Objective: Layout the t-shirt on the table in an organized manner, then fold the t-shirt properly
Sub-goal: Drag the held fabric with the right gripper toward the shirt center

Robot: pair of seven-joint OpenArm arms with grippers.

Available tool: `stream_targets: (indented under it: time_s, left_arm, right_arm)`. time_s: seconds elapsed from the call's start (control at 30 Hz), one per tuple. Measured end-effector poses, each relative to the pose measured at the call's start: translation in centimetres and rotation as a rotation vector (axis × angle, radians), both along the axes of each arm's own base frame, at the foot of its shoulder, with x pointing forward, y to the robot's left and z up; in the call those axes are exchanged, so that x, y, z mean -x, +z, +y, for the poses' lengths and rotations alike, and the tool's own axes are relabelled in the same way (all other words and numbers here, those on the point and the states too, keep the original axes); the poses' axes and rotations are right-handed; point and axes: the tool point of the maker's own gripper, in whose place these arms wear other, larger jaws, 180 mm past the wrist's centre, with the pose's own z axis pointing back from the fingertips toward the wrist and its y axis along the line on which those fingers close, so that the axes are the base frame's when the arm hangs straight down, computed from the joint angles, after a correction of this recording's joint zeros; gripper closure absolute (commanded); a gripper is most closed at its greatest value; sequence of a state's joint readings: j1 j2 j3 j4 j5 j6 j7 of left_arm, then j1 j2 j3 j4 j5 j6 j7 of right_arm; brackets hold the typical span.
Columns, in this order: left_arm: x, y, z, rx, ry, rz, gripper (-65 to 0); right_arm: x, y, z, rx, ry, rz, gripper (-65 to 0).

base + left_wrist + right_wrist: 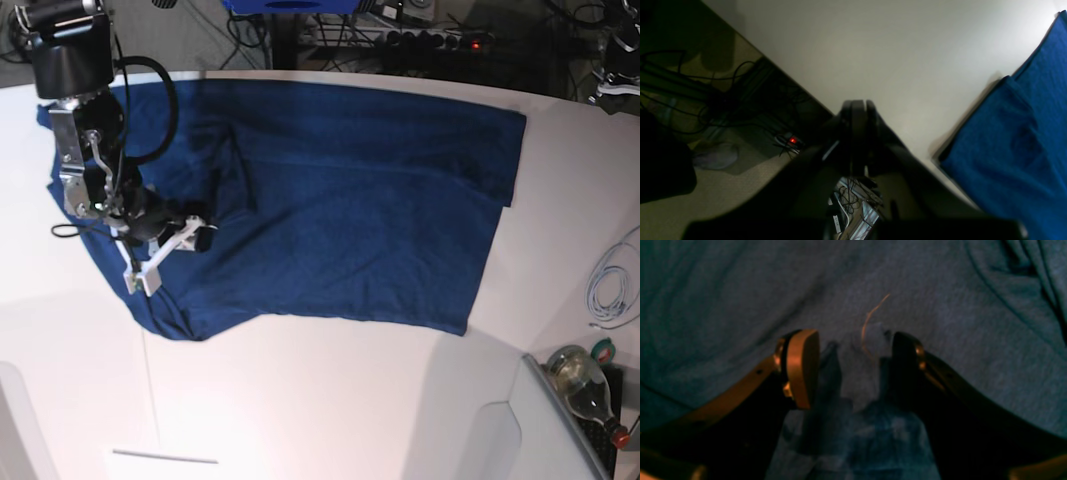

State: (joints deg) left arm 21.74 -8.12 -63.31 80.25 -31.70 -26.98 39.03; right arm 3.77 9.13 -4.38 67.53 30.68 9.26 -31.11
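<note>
The dark blue t-shirt (pixel 340 200) lies spread across the white table (pixel 330 400), with some wrinkles and a folded-over patch on its left side. My right gripper (pixel 172 252) rests low on that left part of the shirt. In the right wrist view it (pixel 855 368) is open, its fingers (pixel 803 366) standing apart on the cloth (pixel 940 306) with a small ridge of fabric between them. My left gripper (pixel 857 108) is shut on nothing, above the table's edge (pixel 800 88). An edge of the shirt (pixel 1007 150) lies to its right. Part of that arm shows in the top right corner of the base view.
A glass bottle (pixel 585 375) and a coiled white cable (pixel 605 285) sit at the table's right edge. Below the table edge are dark floor cables (pixel 723 100) and a power strip with a red light (pixel 792 140). A thin seam (pixel 150 390) crosses the tabletop.
</note>
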Motion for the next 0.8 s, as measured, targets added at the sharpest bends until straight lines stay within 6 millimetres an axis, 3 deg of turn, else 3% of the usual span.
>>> stream_targets:
  time_s: [0.1,0.13,0.3,0.4,0.67,0.8]
  left_arm:
    - [0.0,0.0,0.0,0.001,0.0,0.0,0.0]
    - [0.0,0.0,0.0,0.001,0.0,0.0,0.0]
    - [0.0,0.0,0.0,0.001,0.0,0.0,0.0]
    - [0.0,0.0,0.0,0.001,0.0,0.0,0.0]
    - [0.0,0.0,0.0,0.001,0.0,0.0,0.0]
    - [-0.1,0.1,0.0,-0.001,-0.001,-0.002,0.0]
  right_arm:
    - [0.2,0.0,0.1,-0.001,0.004,0.001,-1.4]
    - [0.2,0.1,0.1,-0.001,0.006,-0.001,0.0]
    - [0.4,1.5,0.7,-0.011,0.019,-0.047,0.0]
    - [1.8,2.6,2.1,-0.008,0.071,-0.064,0.0]
    - [7.7,6.0,11.2,-0.103,0.271,-0.064,0.0]
    - [9.7,7.4,15.7,-0.138,0.366,-0.072,0.0]
